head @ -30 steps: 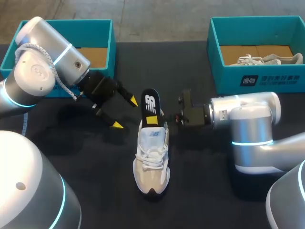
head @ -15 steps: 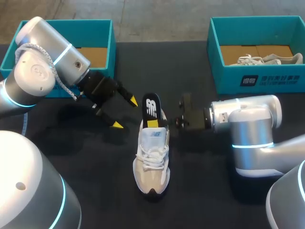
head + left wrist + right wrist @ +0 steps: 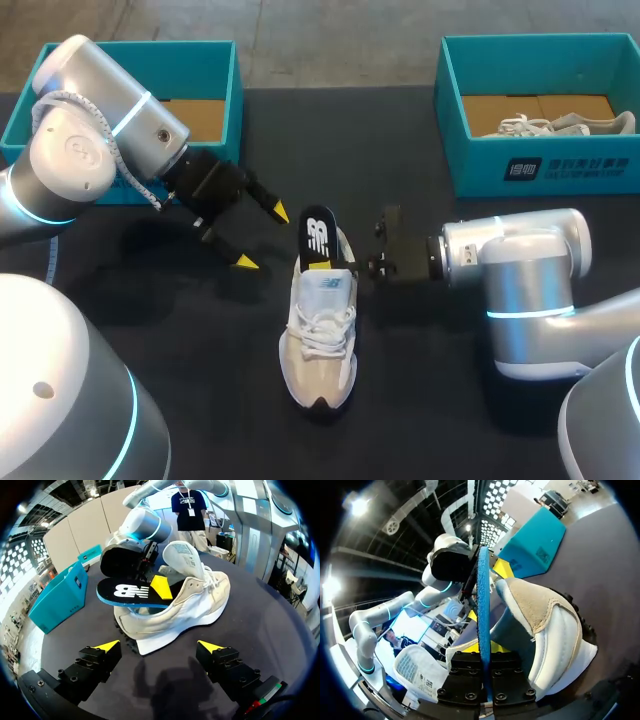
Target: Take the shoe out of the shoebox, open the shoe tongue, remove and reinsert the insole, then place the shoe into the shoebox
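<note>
Insole (image 3: 317,238) half inside shoe (image 3: 320,335), desk (image 3: 200,330) centre. Right end effector (image 3: 358,268) clamps it; left end effector (image 3: 262,238) released. Likely reinsertion; next, push toeward.

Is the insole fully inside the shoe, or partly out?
Partly out: the insole juts past the shoe collar, clamped between fingers of the right gripper.

Even overhead light: soft, faint shadows on the dark worktop (image 3: 200,330) under the shoe (image 3: 320,340) and left arm (image 3: 90,150), mild glare on its silver shell. Left wrist view: pincer (image 3: 159,645) casts a diffuse shadow; ceiling lamps (image 3: 357,507) flare in right wrist view.
</note>
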`<state>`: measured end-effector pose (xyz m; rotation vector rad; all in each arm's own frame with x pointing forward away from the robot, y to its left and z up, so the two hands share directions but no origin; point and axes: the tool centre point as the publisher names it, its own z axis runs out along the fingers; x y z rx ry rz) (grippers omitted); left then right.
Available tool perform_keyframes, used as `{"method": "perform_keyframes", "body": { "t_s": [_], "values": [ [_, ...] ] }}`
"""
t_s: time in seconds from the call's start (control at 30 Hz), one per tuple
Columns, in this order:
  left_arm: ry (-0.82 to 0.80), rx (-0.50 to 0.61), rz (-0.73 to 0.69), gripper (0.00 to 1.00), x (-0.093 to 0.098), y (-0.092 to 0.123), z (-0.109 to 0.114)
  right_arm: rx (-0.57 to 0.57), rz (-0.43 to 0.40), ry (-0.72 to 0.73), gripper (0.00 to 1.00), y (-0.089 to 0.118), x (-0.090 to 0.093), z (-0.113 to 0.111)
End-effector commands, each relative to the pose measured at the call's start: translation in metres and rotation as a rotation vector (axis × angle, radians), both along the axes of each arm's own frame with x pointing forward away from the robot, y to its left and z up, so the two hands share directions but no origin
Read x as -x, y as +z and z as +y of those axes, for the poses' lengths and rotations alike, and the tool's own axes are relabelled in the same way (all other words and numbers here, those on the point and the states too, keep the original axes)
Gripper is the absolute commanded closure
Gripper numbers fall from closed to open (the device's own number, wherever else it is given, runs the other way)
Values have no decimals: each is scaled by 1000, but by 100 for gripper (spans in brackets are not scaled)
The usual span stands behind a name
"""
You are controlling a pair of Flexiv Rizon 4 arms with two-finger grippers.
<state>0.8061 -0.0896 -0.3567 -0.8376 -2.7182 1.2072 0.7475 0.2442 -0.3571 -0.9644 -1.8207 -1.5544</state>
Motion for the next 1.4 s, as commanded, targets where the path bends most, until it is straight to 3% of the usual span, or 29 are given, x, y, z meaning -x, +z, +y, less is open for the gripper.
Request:
{"method": "perform_keyframes", "body": {
  "t_s": [0.03, 0.33, 0.37, 0.4, 0.43, 1.0, 1.13, 1.2, 1.4],
  "values": [
    [0, -3, -1, 0, 0, 0, 0, 2, -3, -5, 100, -3, 7, 2],
    [0, -3, -1, 0, 0, 0, 0, -7, -34, -11, 100, 4, 3, 1],
    [0, -3, -1, 0, 0, 0, 0, -6, -42, -13, 92, 6, 2, 1],
    [0, -3, -1, 0, 0, 0, 0, -6, -47, -12, 76, 8, 1, 1],
    [0, -3, -1, 0, 0, 0, 0, -4, -52, -11, 74, 9, 0, 1],
    [0, -3, -1, 0, 0, 0, 0, 10, -91, 1, 78, 22, -20, 3],
    [0, -3, -1, 0, 0, 0, 0, 10, -88, -1, 89, 21, -22, 2],
    [0, -3, -1, 0, 0, 0, 0, 10, -84, -2, 100, 21, -23, 2],
    [0, -3, -1, 0, 0, 0, 0, 10, -71, 0, 100, 20, -25, 3]
  ]
}}
